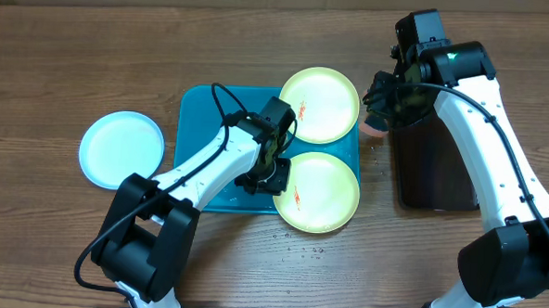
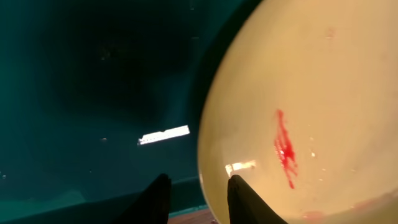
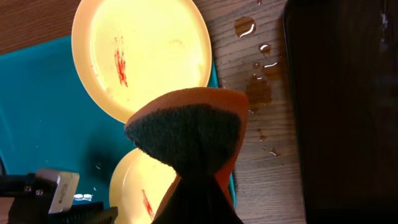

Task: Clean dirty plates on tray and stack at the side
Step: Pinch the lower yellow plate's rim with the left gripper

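Our left jaws stand narrowly apart astride the rim of the near plate [image 2: 298,93]; we cannot tell whether they pinch it yet. Our right jaws are clamped on a sponge [image 3: 186,130]. 2 red-smeared plates lie on the tray [image 1: 197,113], one overhanging its far edge, the other its near edge. 1 pale plate [image 1: 121,149] sits on the counter [image 1: 75,52] to its left. A grip on so thin a rim could slip, tipping the overhanging plate off the tray.

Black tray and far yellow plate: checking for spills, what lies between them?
Water drops on the wooden table, in the right wrist view; overhead, the sponge hangs over that gap.
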### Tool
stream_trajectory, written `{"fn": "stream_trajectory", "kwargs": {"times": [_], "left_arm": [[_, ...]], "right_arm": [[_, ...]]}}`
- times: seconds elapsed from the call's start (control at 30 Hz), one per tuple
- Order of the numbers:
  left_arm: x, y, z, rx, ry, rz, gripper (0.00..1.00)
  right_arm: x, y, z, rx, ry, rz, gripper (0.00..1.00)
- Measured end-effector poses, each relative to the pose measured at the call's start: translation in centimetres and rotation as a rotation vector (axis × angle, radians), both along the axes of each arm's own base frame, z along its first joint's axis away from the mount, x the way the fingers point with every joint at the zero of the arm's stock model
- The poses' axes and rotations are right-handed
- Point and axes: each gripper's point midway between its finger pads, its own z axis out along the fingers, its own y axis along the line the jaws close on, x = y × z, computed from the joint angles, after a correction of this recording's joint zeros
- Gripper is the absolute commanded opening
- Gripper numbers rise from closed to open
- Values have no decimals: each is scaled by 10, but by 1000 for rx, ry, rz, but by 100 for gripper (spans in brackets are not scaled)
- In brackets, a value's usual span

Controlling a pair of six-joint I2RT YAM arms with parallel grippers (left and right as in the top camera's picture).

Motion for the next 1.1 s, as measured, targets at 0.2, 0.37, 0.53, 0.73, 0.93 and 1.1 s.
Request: {"fn": "stream_trajectory", "kwargs": {"times": [0.2,0.37,0.53,0.73,0.93,1.1], "left_arm": [[2,4,-1,7,-4,1,24],[5,2,-1,-1,-14,-4,24],[8,-8,-1,-60,-21,-37,21],[10,-10,-1,-95,-11,-38,19],[7,-9,-12,-84,22,-39,11],[2,-8,-20,-91,62,-47,4]], "right_arm": [[0,0,0,0,0,2,4],[0,0,0,0,0,2,4],[0,0,0,0,0,2,4],[0,0,0,-1,0,6,4],[0,0,0,-4,-1,15,4],[-2,0,-1,-7,4,21,4]]}}
